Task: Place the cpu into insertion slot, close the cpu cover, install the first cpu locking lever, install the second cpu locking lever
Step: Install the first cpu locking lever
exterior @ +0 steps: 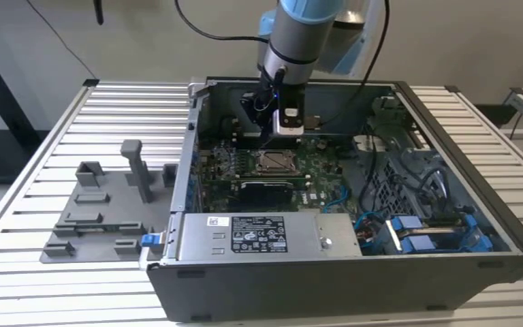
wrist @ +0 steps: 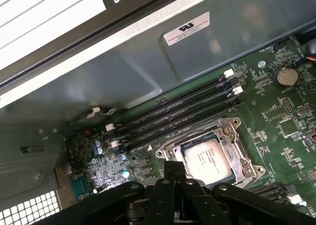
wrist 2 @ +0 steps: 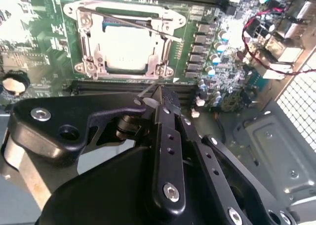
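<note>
The cpu (wrist 2: 127,49) (wrist: 210,158) lies in the insertion slot (exterior: 275,162), its silvery top showing through the window of the cpu cover (wrist 2: 89,42) (wrist: 237,153), which is down flat over it. A thin metal locking lever (wrist 2: 128,23) runs slanted across the cover's far edge. My gripper (exterior: 287,133) (wrist 2: 159,92) (wrist: 174,166) hangs just beside the socket, over the black memory slots, shut with nothing between its fingers. It does not touch the cover.
The green motherboard (exterior: 321,184) sits inside an open grey computer case (exterior: 334,279) on a slatted white table. Red and black wires (wrist 2: 256,32) and blue cables (exterior: 407,228) lie to the side. A grey fixture plate (exterior: 98,218) stands at the exterior view's left.
</note>
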